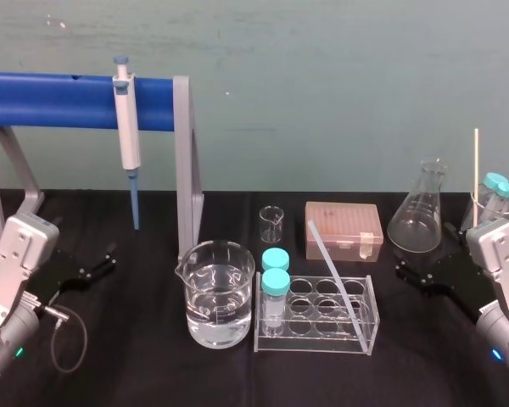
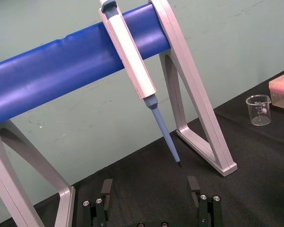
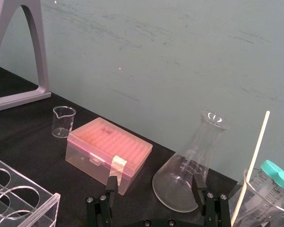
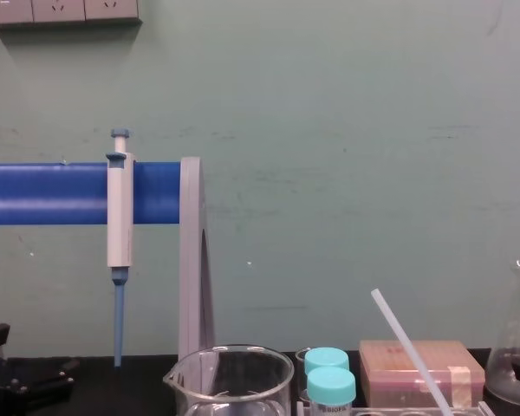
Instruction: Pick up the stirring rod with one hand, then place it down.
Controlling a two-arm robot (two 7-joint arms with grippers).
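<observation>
The stirring rod (image 1: 335,269) leans in the test-tube rack (image 1: 316,345), left of the right pincer (image 1: 411,275), which gapes wide and empty. The left pincer (image 1: 97,263) gapes likewise.

Black table (image 1: 136,373): pipette stand (image 1: 183,161), large water beaker (image 1: 220,292), tube rack (image 1: 318,315), small beaker (image 1: 271,224), pink box (image 1: 343,230), conical flask (image 1: 419,216).

My left tool (image 2: 150,188) and right tool (image 3: 155,184) are black, and so is the table (image 1: 136,373). The wall (image 1: 322,85) is a scuffed sea-green. The rod (image 1: 332,264) is translucent white. The bar (image 1: 59,100) is deep blue on grey legs (image 1: 185,161); the pipette (image 1: 127,127) is white with a blue tip. The box (image 1: 343,229) is pink, the caps (image 1: 276,280) teal, the beaker (image 1: 220,292) and flask (image 1: 417,212) clear.
</observation>
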